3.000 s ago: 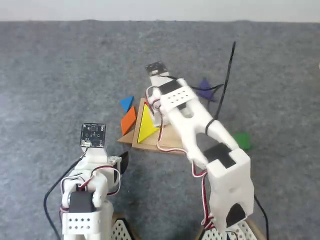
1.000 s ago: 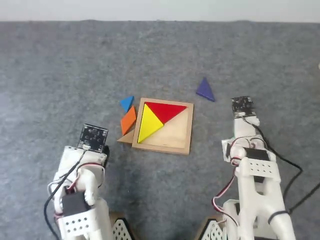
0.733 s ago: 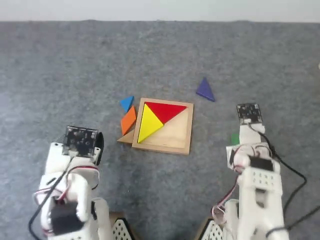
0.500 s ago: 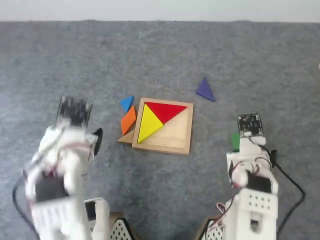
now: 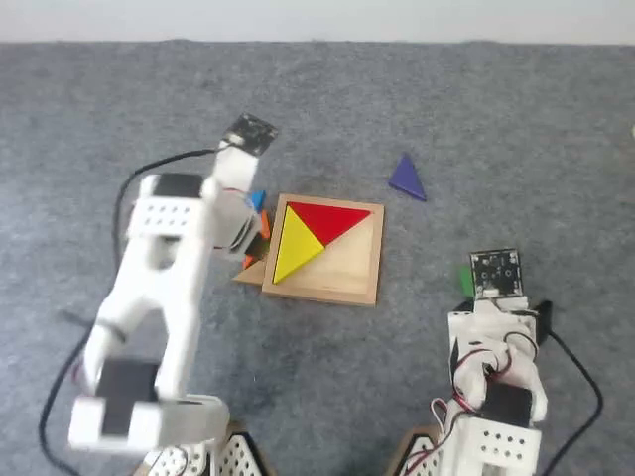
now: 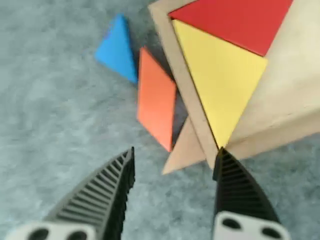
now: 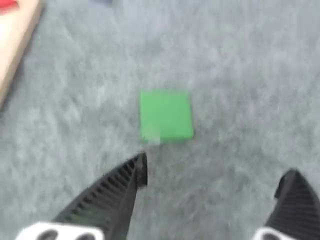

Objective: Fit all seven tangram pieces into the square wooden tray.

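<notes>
While the left hand [image 6: 175,151] gapes partway, orange piece [image 6: 156,100] just beyond its fingertips, tray [image 6: 192,100] beside

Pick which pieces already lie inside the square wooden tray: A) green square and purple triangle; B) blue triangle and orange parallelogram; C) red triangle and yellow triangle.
C: the red triangle and the yellow triangle lie side by side within the rim of the square wooden tray.
</notes>
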You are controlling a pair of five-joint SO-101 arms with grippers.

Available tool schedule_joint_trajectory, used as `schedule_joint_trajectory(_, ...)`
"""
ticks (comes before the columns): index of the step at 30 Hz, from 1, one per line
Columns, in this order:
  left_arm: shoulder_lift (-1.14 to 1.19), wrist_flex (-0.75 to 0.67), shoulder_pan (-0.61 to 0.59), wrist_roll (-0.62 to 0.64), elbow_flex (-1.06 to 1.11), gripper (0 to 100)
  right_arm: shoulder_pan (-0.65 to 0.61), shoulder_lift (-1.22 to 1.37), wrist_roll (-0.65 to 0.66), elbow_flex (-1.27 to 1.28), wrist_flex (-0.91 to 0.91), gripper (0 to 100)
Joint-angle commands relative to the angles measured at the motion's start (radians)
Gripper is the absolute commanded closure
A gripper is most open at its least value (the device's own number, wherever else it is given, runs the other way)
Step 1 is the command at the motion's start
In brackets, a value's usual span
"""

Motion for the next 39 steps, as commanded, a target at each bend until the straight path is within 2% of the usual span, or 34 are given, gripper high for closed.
schedule_joint_trajectory(1,0.114,-0.032,0.0,0.008,-0.11,76,0.008,-0.002,0.011,0.018,0.005,60.8)
schedule_joint_trajectory(16,0.48,-0.061,-0.032,0.005,-0.36,77,0.007,0.001,0.009,0.018,0.005,60.8)
schedule_joint_trajectory(19,0.516,-0.058,-0.049,-0.026,-0.383,80,0.007,0.001,0.009,0.018,0.005,60.8)
schedule_joint_trajectory(31,0.534,0.023,-0.112,-0.112,-0.377,81,0.007,0.001,0.009,0.018,0.005,60.8)
schedule_joint_trajectory(36,0.532,0.086,-0.089,-0.149,-0.378,95,0.007,0.001,0.009,0.018,0.005,60.8)
schedule_joint_trajectory(39,0.523,0.129,-0.08,-0.157,-0.39,97,0.007,0.001,0.009,0.018,0.005,60.8)
